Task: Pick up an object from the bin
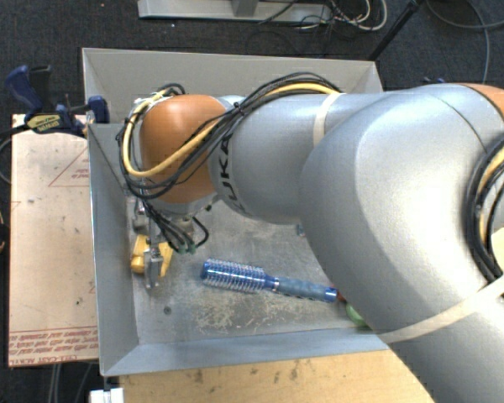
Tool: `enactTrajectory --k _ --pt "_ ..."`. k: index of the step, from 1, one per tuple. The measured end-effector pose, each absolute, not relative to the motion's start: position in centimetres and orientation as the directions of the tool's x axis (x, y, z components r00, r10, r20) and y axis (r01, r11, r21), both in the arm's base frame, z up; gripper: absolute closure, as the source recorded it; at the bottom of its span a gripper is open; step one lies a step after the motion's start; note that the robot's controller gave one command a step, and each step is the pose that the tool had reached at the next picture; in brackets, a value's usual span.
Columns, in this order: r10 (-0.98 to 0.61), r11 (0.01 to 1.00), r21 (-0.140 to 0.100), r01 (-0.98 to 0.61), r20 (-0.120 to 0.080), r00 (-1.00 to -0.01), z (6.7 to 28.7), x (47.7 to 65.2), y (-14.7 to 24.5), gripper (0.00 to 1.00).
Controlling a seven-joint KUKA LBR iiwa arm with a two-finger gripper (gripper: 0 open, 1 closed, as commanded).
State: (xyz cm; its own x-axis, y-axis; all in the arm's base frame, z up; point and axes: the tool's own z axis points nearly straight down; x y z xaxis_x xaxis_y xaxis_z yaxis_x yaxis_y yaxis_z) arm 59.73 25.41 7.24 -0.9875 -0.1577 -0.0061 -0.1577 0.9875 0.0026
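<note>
In the camera view the arm [378,191] reaches from the right across the grey bin [235,347], its orange wrist cover [181,141] low over the bin's left side. The fingers [154,270] point down to the bin floor, right against a small yellow object [139,257] near the left wall. I cannot tell how far open they are, or whether they grip it. A blue hairbrush [256,280] lies just to their right.

bin [118,309]: matt scuffed metal | hairbrush [260,281]: glossy plastic (bristly head)
</note>
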Motion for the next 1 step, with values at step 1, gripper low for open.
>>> enactTrajectory --k 1 --pt "-0.155 0.988 0.006 -0.155 -0.016 -0.988 7.69 60.01 25.39 1.0"
